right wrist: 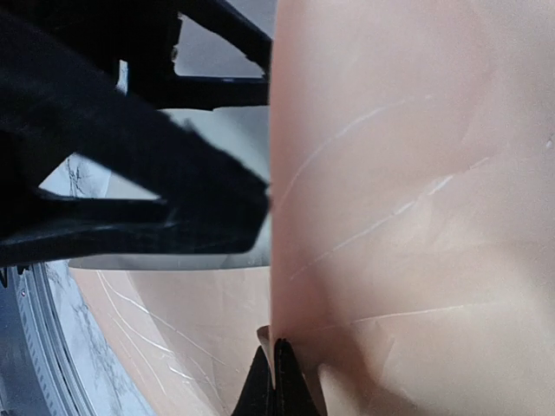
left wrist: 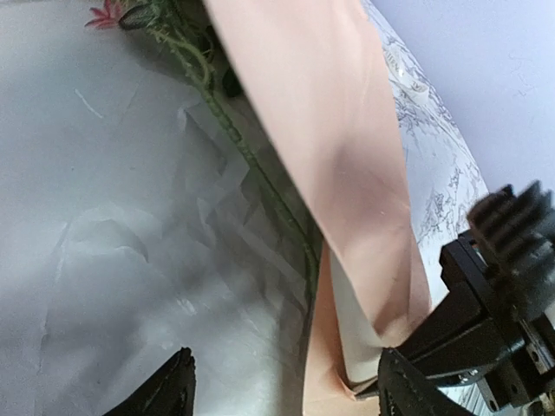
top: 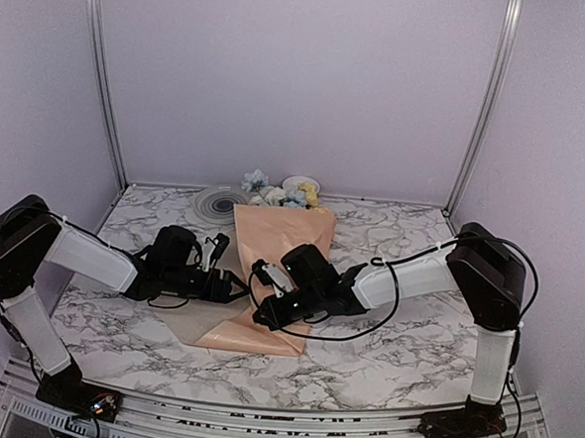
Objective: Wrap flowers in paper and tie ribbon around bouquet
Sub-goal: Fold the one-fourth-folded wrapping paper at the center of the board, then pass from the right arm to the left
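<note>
Left gripper (left wrist: 290,392) spread, lower frame. Right gripper (right wrist: 273,381) pinches paper (top: 272,236) fold; pull it snug over flowers (top: 274,192) before regrasping.

Both arms same build: white link shells, black joint housings. Left arm (top: 90,254): big rounded black housing at 9 o'clock in top view. Right arm (top: 413,274): matching housing at 3 o'clock. Thin black cable (top: 394,310) hangs in a loop off the right forearm. Left base (top: 75,396) at 7 o'clock is black with small orange-red bits; right base (top: 461,428) at 5 o'clock is black. Left gripper (left wrist: 290,390): matte black, pointed fingertips. Right gripper (right wrist: 274,373): thin black tips. In left wrist view its body is boxy black, with a ribbed knob at 3 o'clock and small silver screws at 5 o'clock.
</note>
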You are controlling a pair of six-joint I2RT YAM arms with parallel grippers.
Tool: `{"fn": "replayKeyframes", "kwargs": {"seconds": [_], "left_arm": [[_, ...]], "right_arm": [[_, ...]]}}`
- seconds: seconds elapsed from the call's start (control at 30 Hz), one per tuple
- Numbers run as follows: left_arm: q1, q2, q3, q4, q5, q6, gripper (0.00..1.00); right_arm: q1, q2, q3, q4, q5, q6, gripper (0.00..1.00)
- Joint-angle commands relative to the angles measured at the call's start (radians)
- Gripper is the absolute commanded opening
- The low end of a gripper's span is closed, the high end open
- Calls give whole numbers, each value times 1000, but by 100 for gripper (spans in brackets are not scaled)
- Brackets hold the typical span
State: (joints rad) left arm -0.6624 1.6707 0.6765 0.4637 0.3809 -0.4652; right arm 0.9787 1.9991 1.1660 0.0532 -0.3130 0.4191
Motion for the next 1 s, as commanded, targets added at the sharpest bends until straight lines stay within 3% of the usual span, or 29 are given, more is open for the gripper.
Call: {"fn": "replayKeyframes", "kwargs": {"seconds": [0.0, 0.37, 0.4, 0.57, 0.6, 0.63, 0.8, 0.87, 0.97], "left_arm": [[15, 70, 41, 179, 72, -94, 73], [17, 125, 81, 284, 110, -143, 70], [17, 135, 86, 284, 103, -148, 64], [17, 198, 110, 284, 127, -175, 6], [21, 203, 108, 282, 129, -177, 0], [24, 204, 102, 276, 125, -177, 0], [113, 205, 61, 194, 42, -165, 0], [122, 220, 34, 178, 44, -137, 0], [122, 257, 37, 173, 71, -129, 0]], "right_arm": [[-2, -4, 0, 29, -14, 3, 0], [-2, -17, 2, 28, -14, -3, 0], [0, -18, 2, 29, -13, -5, 0], [2, -22, 6, 9, -2, -19, 0], [2, -24, 8, 0, 0, -23, 0], [3, -28, 12, -13, -3, -29, 1], [-6, -106, -3, -63, -91, -63, 28], [-19, -142, -38, -64, -109, -66, 34], [-43, -174, -82, -86, -106, -68, 37]]}}
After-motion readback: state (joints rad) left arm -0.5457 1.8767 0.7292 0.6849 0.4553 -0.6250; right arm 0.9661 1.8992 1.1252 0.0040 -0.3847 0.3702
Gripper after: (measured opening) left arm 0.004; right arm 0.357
